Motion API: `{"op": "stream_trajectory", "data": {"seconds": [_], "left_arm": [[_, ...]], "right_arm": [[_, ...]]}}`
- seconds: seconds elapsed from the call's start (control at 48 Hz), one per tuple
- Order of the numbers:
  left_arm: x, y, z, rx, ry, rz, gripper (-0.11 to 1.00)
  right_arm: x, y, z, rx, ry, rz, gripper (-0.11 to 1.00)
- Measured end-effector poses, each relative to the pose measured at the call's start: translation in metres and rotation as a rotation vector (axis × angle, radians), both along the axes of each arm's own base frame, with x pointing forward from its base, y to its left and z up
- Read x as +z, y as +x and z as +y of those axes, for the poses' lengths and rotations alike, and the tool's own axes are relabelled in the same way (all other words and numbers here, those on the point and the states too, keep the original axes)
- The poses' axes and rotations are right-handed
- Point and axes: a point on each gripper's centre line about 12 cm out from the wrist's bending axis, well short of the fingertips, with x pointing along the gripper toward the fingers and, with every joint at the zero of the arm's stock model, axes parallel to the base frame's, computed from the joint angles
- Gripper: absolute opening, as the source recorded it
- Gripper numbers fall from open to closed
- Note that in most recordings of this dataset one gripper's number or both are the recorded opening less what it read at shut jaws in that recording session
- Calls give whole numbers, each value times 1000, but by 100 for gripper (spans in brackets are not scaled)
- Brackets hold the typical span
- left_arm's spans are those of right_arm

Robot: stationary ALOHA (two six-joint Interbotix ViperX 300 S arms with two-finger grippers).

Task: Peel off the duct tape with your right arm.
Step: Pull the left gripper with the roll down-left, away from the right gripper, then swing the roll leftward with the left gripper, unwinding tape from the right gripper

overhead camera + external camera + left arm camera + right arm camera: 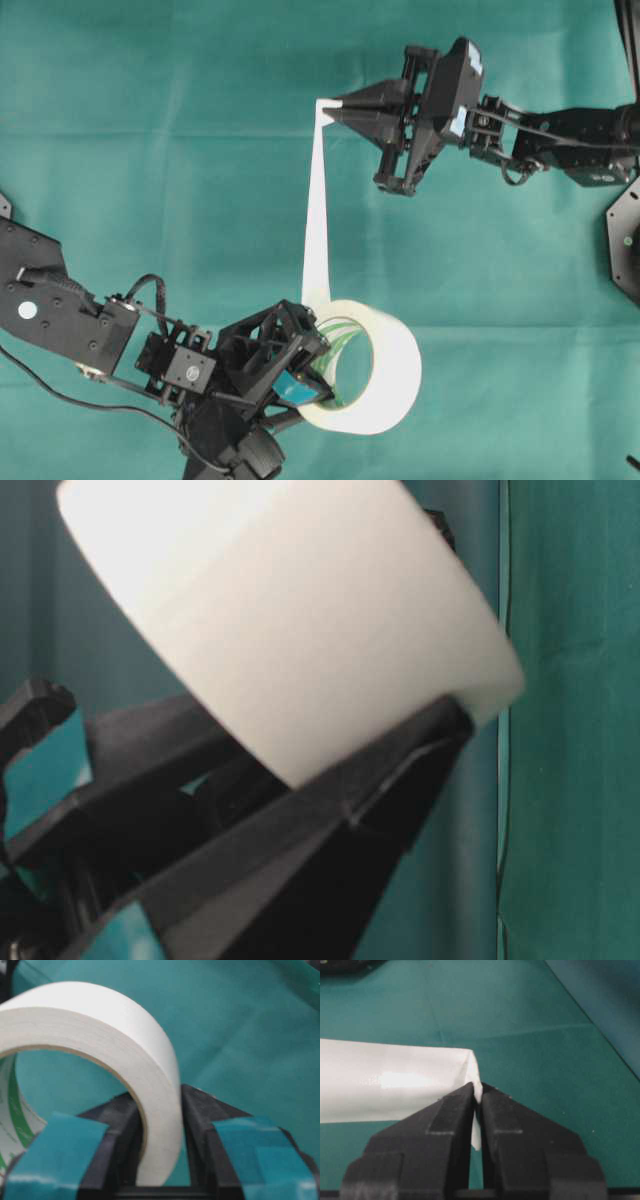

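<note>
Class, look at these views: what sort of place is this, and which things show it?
Probably a robotics lab bench: a green cloth covers the surface, and the left gripper and right gripper stretch a strip from the duct tape between them.

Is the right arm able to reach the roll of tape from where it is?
Probably yes, but its fingers are shut on the strip end. The roll sits across open green cloth, with nothing between, though the left fingers clamp its wall.
</note>
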Motion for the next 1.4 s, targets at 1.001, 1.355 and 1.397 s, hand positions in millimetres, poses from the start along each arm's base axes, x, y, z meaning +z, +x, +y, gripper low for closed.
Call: {"op": "stream_trajectory", "data": {"seconds": [1.001,1.355,1.397], "left_arm": [[26,-20,9,-80,33,-360,21],[35,-21,7,-84,19,-424,21],[35,-21,7,-84,19,-424,21]], "right_arm": [[-5,-1,1,2,20,45,-9],[-13,1,0,3,33,83,-9],[-14,1,0,3,34,86,-9]]}}
